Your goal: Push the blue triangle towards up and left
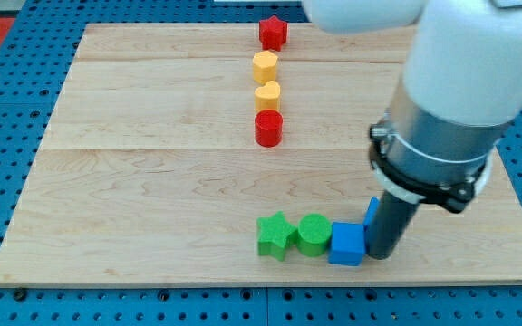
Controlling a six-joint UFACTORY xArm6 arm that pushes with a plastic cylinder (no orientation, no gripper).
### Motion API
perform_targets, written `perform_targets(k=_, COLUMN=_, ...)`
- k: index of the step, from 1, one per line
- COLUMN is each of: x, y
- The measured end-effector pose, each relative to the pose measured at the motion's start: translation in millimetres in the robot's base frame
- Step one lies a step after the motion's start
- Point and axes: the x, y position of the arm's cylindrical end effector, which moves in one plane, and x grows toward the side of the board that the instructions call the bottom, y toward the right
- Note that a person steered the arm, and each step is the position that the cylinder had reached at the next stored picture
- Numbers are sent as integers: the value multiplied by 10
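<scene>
The blue triangle [371, 212] shows only as a small blue sliver near the view's bottom right, mostly hidden behind my rod. My tip [380, 254] rests on the board right against it, just right of a blue cube [347, 244]. The wide arm body hides the board above and to the right of the tip.
A green cylinder [314, 234] and a green star [276, 234] sit in a row left of the blue cube. At the view's top centre, a column holds a red star [273, 33], a yellow hexagon [265, 65], a yellow heart-like block [267, 94] and a red cylinder [268, 128].
</scene>
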Motion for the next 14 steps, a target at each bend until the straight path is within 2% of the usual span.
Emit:
perform_targets(k=1, x=43, y=444)
perform_targets(k=2, x=178, y=123)
perform_targets(k=3, x=-144, y=433)
perform_targets(k=4, x=-284, y=497)
perform_targets(k=6, x=-284, y=-618)
perform_targets(k=8, x=-560, y=-1208)
perform_targets(k=9, x=-535, y=-845)
perform_targets(k=10, x=-716, y=-677)
perform_targets(k=11, x=-831, y=-1299)
perform_targets(k=12, x=-1145, y=-1657)
perform_targets(k=14, x=-1167, y=-1330)
